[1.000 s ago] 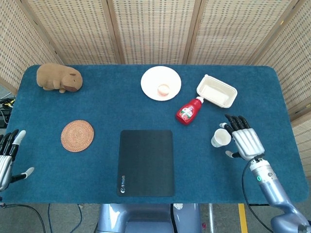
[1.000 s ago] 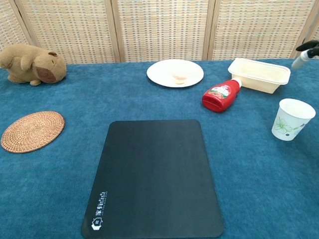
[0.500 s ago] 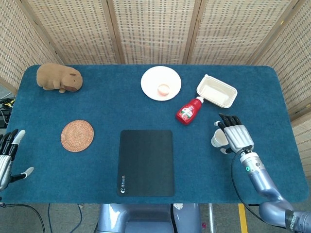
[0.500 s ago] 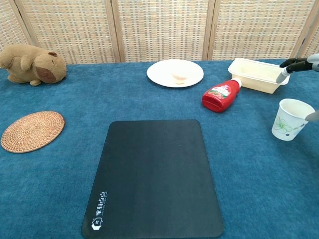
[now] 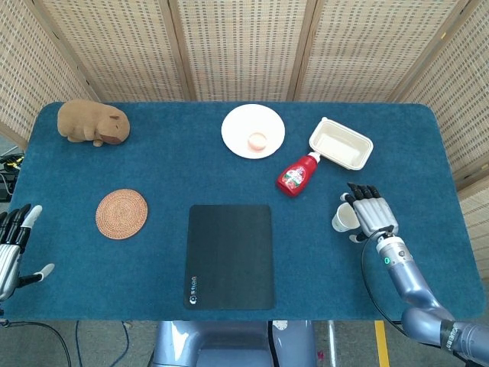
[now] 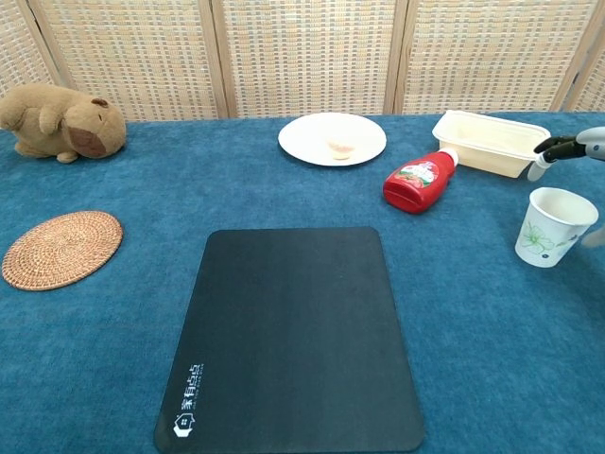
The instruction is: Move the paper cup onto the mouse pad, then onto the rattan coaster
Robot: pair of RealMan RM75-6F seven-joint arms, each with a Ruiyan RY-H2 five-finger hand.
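Observation:
The white paper cup (image 5: 343,219) (image 6: 551,227) with a green print stands upright on the blue cloth at the right. My right hand (image 5: 372,214) is right beside it on its right, fingers spread and reaching past its far side, thumb at its near side; no firm grip shows. In the chest view only the fingertips (image 6: 558,148) show, above the cup's rim. The black mouse pad (image 5: 229,256) (image 6: 293,336) lies in the front middle. To its left lies the round rattan coaster (image 5: 121,214) (image 6: 61,248). My left hand (image 5: 11,248) hangs open at the table's left front edge.
A red ketchup bottle (image 5: 296,175) lies on its side just behind and left of the cup. A white rectangular container (image 5: 341,143) and a white plate (image 5: 253,131) with a small item sit at the back. A brown plush capybara (image 5: 93,122) rests at the back left.
My right hand has moved in from the right, closing up against the cup, and its fingertips have dropped lower toward the rim. The cup and my left hand have stayed put.

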